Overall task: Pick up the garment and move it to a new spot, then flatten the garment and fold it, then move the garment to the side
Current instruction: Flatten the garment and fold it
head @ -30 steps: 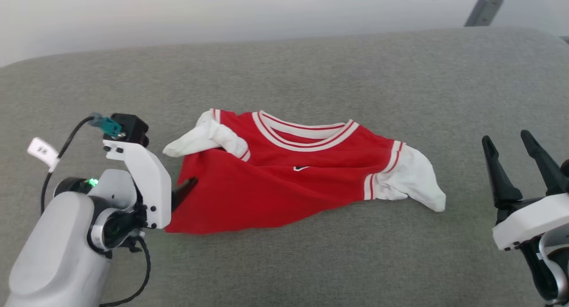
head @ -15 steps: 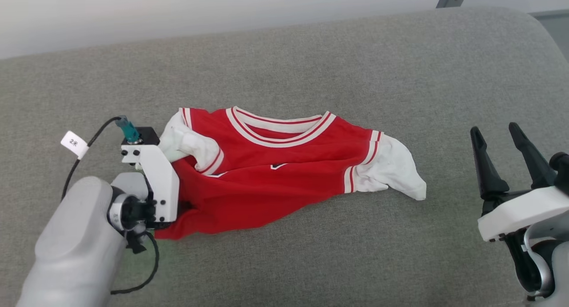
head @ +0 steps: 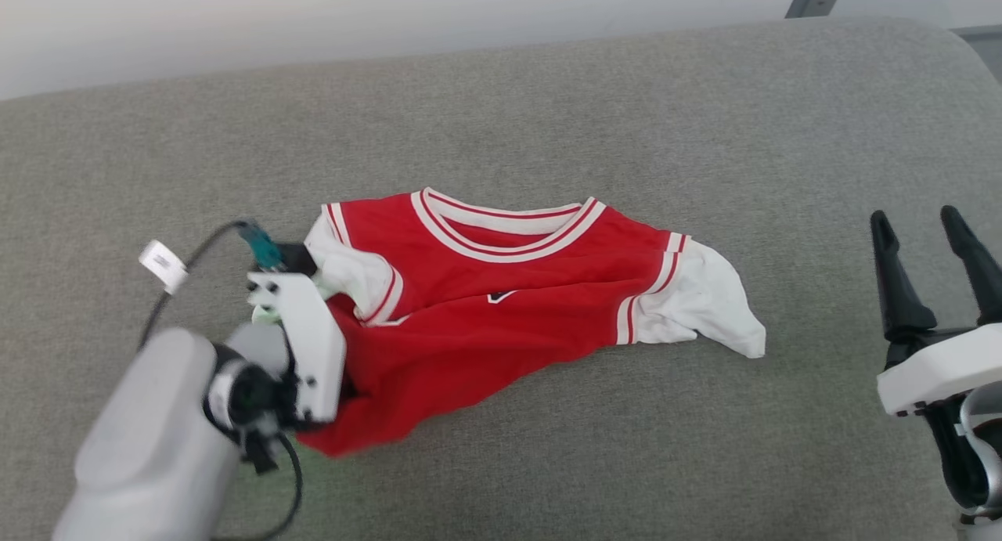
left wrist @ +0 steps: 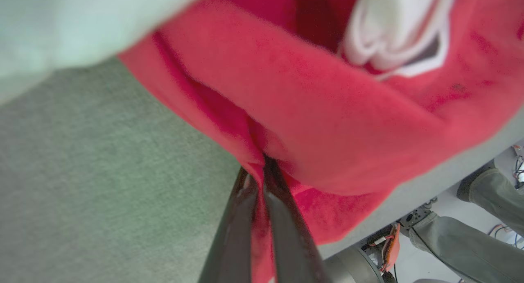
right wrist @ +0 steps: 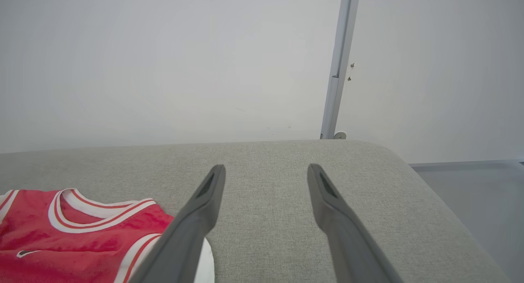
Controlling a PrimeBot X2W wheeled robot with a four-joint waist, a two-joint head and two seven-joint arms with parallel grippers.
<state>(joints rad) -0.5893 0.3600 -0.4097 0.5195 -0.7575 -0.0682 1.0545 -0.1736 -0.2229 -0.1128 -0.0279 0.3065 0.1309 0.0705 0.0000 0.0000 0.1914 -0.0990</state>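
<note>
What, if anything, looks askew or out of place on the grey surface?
The garment lies rumpled, not flat: its white sleeve on the robot's left is folded over the red chest, and the near hem is bunched where the left gripper pinches it. The right gripper is open, apart from it. Nothing looks damaged.

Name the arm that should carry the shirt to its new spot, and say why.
Left. The left gripper is shut on a red fold of the garment, so it can probably lift at once. The right gripper stands open off to the side, touching no cloth.
</note>
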